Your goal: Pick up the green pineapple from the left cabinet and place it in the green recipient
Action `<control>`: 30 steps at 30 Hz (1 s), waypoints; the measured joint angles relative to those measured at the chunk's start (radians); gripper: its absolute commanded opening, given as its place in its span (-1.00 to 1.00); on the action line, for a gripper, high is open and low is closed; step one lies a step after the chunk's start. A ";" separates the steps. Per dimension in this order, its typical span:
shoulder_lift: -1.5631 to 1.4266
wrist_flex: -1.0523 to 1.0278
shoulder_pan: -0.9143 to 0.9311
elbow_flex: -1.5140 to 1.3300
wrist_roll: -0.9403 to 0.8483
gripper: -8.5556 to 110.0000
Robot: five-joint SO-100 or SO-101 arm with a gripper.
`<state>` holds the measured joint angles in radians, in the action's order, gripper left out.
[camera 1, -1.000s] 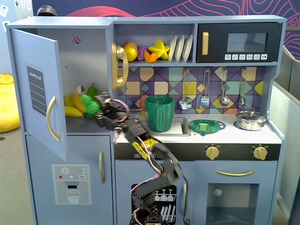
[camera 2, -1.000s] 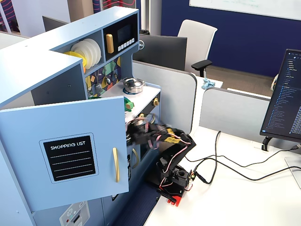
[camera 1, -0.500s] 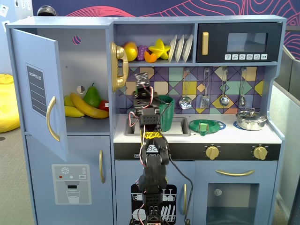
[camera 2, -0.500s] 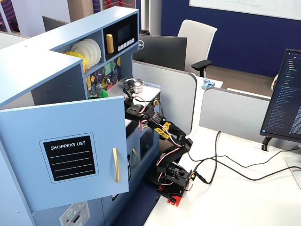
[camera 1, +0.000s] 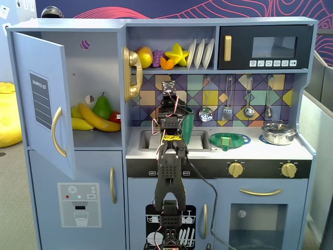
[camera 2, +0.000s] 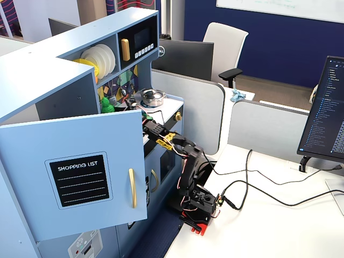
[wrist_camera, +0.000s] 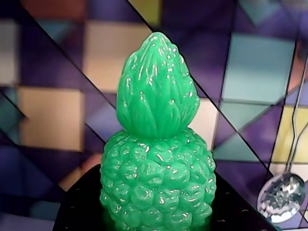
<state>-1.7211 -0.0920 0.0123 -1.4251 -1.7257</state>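
Observation:
The green pineapple (wrist_camera: pixel 156 159) fills the middle of the wrist view, upright, with my gripper (wrist_camera: pixel 156 214) shut on its base and the tiled back wall behind it. In a fixed view the pineapple (camera 2: pixel 107 104) is held below the upper shelf. Seen from the front, my gripper (camera 1: pixel 167 96) is raised over the sink, and the arm covers most of the green recipient (camera 1: pixel 188 125), a ribbed cup standing in the sink. The left cabinet (camera 1: pixel 88 67) stands with its door (camera 1: pixel 39 99) swung open.
A banana (camera 1: pixel 96 119) and a pear (camera 1: pixel 102 107) lie in the open cabinet. A gold phone (camera 1: pixel 132 73) hangs on its right wall. A green lid (camera 1: pixel 229 140) and a steel pot (camera 1: pixel 279 133) sit on the counter, and a ladle (wrist_camera: pixel 281 195) hangs on the wall.
The gripper has left the cabinet with the pineapple and swung right. It now stands over the sink in front of the cup.

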 measured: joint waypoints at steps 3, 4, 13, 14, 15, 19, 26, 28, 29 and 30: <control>0.029 0.000 -0.003 0.015 0.005 -0.61; 0.031 0.000 -0.005 0.015 0.014 -0.55; 0.031 0.002 0.029 -0.020 0.041 -0.42; 0.026 0.002 0.037 -0.026 0.043 -0.43; 0.021 0.002 0.044 -0.032 0.049 -0.43; -0.049 0.000 0.067 -0.089 0.063 -0.45; -0.445 -0.166 0.034 -0.336 0.044 -0.46; -0.574 -0.215 0.034 -0.437 0.037 -0.47; -0.640 -0.241 0.034 -0.499 0.034 -0.47; -0.701 -0.272 0.038 -0.561 0.031 -0.50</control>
<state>-2.4222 -0.3636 0.0506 -1.9865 -1.6950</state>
